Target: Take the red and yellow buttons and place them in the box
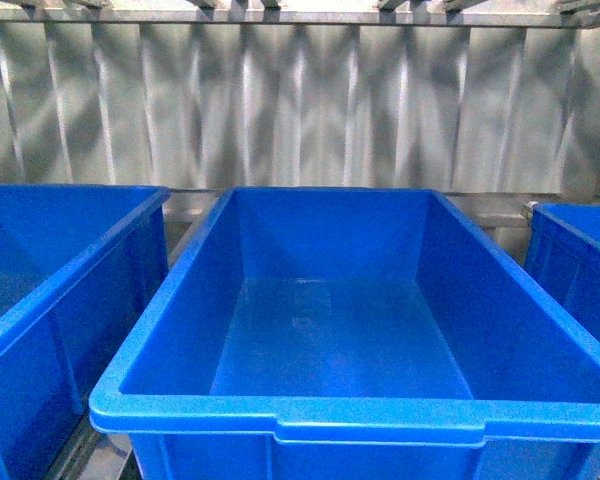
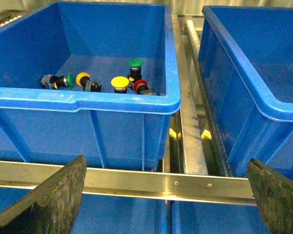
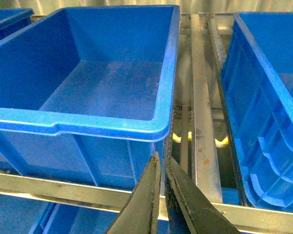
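Just ahead of the left fingers (image 2: 53,200), a yellow button (image 2: 120,83) and a red button (image 2: 140,86) lie side by side on the floor of a blue bin (image 2: 88,101), with green buttons (image 2: 135,63) nearby. The left fingers are spread wide apart, holding nothing. The right fingers (image 3: 146,204) are pressed together, just short of the near rim of the empty blue box (image 3: 88,127). Both containers sit on a metal bench (image 2: 136,181).
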Action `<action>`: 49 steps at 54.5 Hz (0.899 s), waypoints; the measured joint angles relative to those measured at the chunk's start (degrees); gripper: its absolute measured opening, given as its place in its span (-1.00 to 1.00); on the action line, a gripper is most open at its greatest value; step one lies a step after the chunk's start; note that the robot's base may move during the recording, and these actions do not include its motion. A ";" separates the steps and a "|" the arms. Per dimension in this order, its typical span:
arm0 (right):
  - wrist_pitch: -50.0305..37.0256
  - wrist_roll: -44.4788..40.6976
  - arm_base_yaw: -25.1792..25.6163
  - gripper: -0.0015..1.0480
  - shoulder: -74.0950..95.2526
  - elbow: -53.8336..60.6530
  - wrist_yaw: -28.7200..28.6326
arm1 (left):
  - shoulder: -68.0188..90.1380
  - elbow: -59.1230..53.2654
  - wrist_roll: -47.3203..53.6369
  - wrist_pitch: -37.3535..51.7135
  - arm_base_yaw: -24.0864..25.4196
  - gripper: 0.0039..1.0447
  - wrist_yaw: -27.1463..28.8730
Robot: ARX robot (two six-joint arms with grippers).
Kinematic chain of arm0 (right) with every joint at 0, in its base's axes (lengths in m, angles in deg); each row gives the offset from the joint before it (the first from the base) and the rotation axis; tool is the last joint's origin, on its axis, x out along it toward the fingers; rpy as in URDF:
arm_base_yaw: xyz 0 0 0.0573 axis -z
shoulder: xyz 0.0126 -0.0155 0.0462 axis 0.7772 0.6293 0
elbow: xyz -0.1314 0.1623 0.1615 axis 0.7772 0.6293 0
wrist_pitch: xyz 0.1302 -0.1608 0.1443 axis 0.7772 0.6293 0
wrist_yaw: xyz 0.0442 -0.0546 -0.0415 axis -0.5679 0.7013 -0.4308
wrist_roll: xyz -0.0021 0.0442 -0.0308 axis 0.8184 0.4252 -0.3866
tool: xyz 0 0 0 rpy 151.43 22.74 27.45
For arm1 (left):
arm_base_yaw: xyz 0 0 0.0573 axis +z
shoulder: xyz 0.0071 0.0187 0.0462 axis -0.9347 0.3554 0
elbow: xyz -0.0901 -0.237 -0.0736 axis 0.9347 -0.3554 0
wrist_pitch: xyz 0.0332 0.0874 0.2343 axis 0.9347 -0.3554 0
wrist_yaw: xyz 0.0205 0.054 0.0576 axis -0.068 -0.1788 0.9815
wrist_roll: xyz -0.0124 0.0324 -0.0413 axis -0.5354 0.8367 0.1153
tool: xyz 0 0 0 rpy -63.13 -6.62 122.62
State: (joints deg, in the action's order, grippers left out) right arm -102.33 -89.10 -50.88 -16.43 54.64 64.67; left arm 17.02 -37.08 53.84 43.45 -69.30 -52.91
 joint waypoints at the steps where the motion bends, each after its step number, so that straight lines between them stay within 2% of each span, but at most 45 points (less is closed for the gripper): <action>1: 0.22 0.00 0.00 -0.93 -0.39 0.17 0.00 | 0.00 0.00 0.00 0.00 0.00 0.85 0.00; 37: 6.47 0.00 -0.02 -0.93 -11.10 2.97 0.00 | 0.00 0.00 0.00 0.00 0.00 0.85 0.00; 43: 15.52 0.00 -0.02 -0.93 -18.23 2.95 -0.02 | 0.00 0.00 0.02 0.00 0.00 0.85 0.02; 49: 16.44 0.00 -0.02 -0.93 -21.07 2.95 0.00 | 0.00 0.00 0.02 0.00 0.00 0.85 0.00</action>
State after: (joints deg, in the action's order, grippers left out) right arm -85.90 -89.10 -50.90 -37.50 57.59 64.67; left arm 17.02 -37.08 53.86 43.45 -69.30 -52.91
